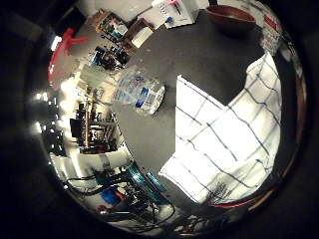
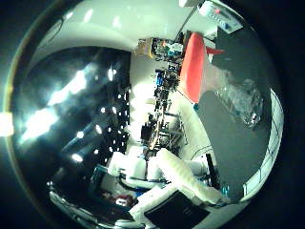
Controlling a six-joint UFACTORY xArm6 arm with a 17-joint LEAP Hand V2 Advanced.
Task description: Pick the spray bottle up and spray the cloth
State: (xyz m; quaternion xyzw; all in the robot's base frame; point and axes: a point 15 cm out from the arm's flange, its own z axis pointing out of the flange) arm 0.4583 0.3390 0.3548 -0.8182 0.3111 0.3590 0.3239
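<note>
Clear plastic bottle (image 1: pixel 138 91) with a red spray head stands upright on the dark table (image 1: pixel 199 55), near the edge. Apart from it lies a white cloth (image 1: pixel 224 139) with a dark grid, spread flat. Hand's grip: cannot tell.

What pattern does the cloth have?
White cloth with thin dark grid lines; clearest in the little finger side view.

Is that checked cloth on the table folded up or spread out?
Spread out. The white checked cloth lies flat on the dark table, its grid lines running across a broad open sheet, beside the clear spray bottle.
</note>
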